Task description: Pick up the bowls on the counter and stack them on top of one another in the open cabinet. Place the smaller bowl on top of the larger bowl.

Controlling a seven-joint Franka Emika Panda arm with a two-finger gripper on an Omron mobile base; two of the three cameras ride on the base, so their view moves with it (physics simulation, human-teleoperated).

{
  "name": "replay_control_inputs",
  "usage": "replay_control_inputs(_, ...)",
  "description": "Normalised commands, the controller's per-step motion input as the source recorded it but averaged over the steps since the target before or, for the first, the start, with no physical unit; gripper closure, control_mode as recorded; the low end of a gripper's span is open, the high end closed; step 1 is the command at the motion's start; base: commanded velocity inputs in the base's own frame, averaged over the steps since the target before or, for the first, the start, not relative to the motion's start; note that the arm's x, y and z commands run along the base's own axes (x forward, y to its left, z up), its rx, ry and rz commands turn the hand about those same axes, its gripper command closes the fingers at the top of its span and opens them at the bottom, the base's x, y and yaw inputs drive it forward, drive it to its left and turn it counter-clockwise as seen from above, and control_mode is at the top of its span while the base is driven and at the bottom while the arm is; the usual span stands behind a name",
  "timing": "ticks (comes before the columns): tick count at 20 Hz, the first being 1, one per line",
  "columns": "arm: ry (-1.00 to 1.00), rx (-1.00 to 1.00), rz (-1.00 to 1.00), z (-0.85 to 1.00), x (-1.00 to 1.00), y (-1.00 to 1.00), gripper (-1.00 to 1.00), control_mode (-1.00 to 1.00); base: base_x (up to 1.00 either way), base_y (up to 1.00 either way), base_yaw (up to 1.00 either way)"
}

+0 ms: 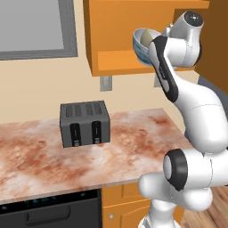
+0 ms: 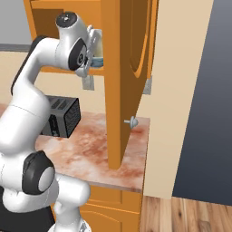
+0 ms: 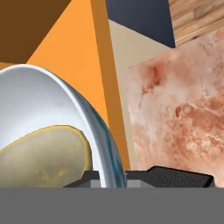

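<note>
The smaller bowl point(image 3: 43, 153) sits inside the larger bowl point(image 3: 57, 100), whose rim passes between the fingers of the hand point(image 3: 114, 177). Both bowls are up at the cabinet point(image 1: 111, 35) opening, above the desk point(image 1: 67, 156). A toaster point(image 1: 84, 123) stands on the desk below the hand.

Just beside the dark ribbed fingertips point(image 3: 179, 176) you see the larger bowl point(image 3: 57, 109), pale silvery-white inside, with a blue-green pattern streaking its outer wall. Nested within it sits the smaller bowl point(image 3: 43, 159), yellowish-beige and faintly speckled inside, its rim a thin olive-tan line. Behind both, the cabinet point(image 3: 70, 57) glows flat orange, shading to brown in its deeper recess. Below the tool, the counter point(image 1: 67, 156) is marbled reddish-brown and cream with a pale edge. On it, well away from the tool, stands a toaster point(image 1: 84, 123), dark charcoal grey with black slots.
</note>
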Motion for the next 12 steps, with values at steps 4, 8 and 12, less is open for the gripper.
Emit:
replay_control_inputs(4,0.03,0.00,-0.03,0.00,0.25,0.00,1.00,-1.00,0.00,0.00,0.00)
replay_control_inputs(8,0.01,0.00,-0.02,-0.02,0.29,0.04,1.00,-1.00,0.00,0.00,0.00)
replay_control_inputs(12,0.00,-0.01,-0.01,-0.07,0.32,0.04,1.00,-1.00,0.00,0.00,0.00)
